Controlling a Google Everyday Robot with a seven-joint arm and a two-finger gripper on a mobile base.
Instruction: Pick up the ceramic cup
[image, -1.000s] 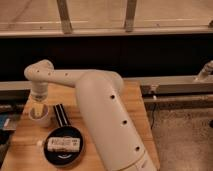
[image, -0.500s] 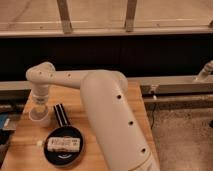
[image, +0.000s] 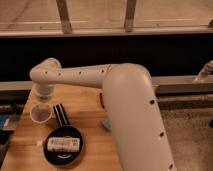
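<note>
Lab-like room, wooden table (image: 90, 107), railing (image: 100, 31)

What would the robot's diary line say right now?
gripper: above ceramic cup | cup: upright on table | black pan: nearby, untouched | pickup: not yet done

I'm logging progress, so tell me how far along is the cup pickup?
Done: the arm has reached over the wooden table, with the gripper directly above the ceramic cup. In hand: moving the shut gripper above the cup, which appears to sit on the table left of the black pan. Left: gripping it and lifting; no lift is visible yet.
</note>
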